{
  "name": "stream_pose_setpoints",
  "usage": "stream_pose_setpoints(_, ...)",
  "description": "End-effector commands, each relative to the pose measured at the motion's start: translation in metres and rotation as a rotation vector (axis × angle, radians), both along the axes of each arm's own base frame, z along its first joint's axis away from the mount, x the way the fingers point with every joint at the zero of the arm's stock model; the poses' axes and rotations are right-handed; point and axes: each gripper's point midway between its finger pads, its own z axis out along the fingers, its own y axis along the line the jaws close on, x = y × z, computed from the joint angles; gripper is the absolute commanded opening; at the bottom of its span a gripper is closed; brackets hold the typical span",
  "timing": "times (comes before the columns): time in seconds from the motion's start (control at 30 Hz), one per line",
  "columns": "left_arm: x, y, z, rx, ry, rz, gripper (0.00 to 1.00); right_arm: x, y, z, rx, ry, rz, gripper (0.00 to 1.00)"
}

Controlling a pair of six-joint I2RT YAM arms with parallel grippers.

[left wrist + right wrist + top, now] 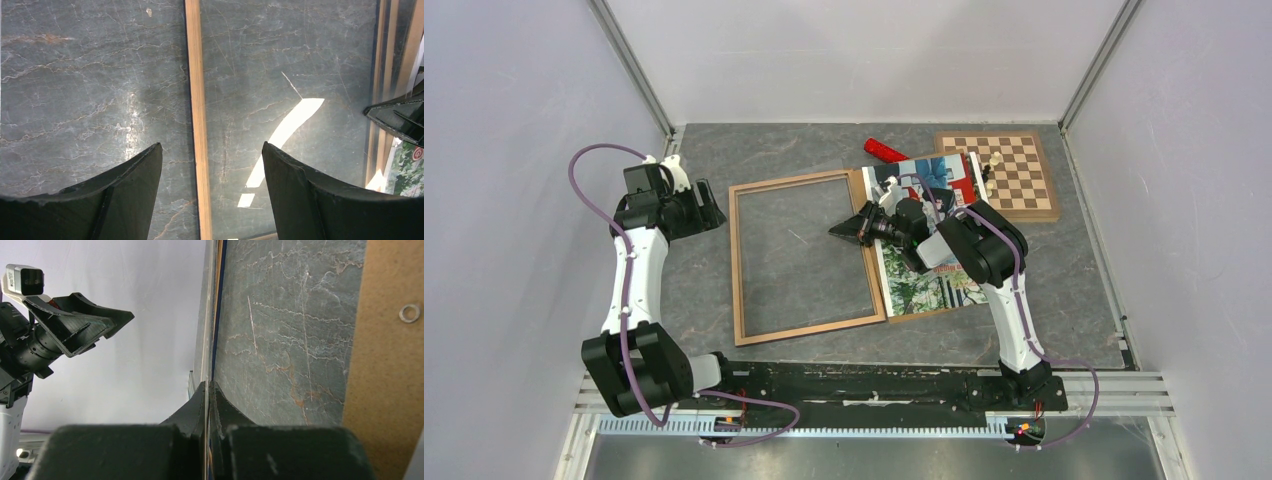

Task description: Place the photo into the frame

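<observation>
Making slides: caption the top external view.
Right gripper pinches a thin clear sheet above the frame, open left gripper hovers by the left edge, photo lies alongside.

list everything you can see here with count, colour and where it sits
frame: one, light wood, flat at table centre
photo: one, colour print, right of the frame, partly under the right arm
fibreboard panel: one, brown, beneath the photo
chessboard: one, brown and cream, far right
chess pieces: a few, pale and dark, at the chessboard's left edge, count unclear
red object: one, far side, between frame and chessboard
table: one, grey marbled
left end effector: one, black, open above the frame's left rail
right end effector: one, black, shut on a thin clear sheet above the frame
</observation>
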Motion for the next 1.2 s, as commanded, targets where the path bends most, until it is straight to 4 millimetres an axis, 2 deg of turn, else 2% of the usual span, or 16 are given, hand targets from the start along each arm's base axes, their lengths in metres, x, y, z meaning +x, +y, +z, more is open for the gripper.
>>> stream_pose_setpoints(0.0, 0.0053, -0.0004, 0.0142, 0.015, -0.071, -0.025, 0.79, 0.0041, -0.0026, 0.0234, 0.029, -0.068, -0.002, 0.00)
stream_pose_setpoints(1.17, 0.0031, -0.0011, 0.0168, 0.016, -0.081, -0.024, 0.79, -0.0010, -0.0075, 0.0231, 0.002, -0.080, 0.010, 0.00)
